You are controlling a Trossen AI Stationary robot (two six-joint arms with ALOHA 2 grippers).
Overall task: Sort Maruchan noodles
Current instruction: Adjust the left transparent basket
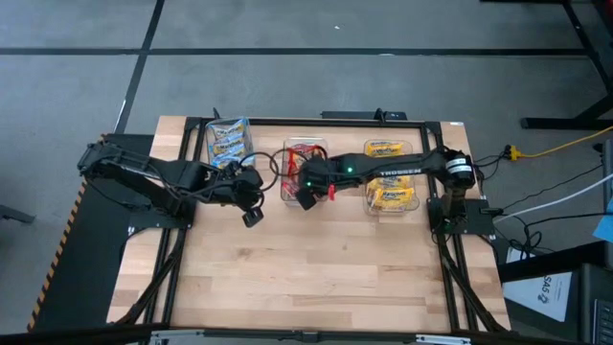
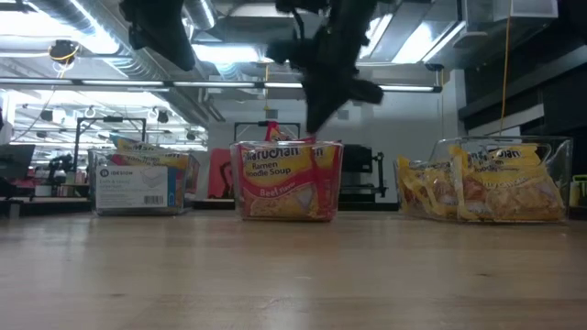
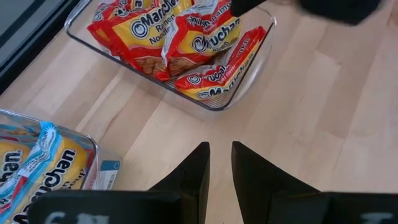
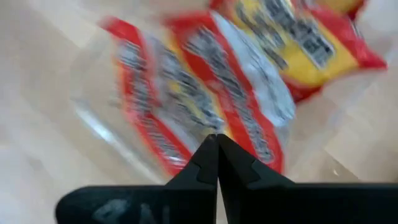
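The Maruchan noodles lie sorted in three clear bins along the far side of the table. Blue packets (image 1: pixel 228 142) fill the left bin, red packets (image 1: pixel 303 158) the middle one, and yellow-orange packets (image 1: pixel 391 177) the right one. My right gripper (image 1: pixel 308 198) hangs shut and empty just above the near edge of the middle bin; in its wrist view the fingers (image 4: pixel 217 149) meet over the red packets (image 4: pixel 217 81). My left gripper (image 1: pixel 253 217) hovers above bare table, near of the gap between the left and middle bins, its fingers (image 3: pixel 221 168) a narrow gap apart with nothing between them.
The near half of the wooden table (image 1: pixel 316 278) is bare. The left bin (image 2: pixel 138 183) bears a white label on its near wall. Black frame rails (image 1: pixel 172 268) run along both sides of the table, and cables lie off its right edge.
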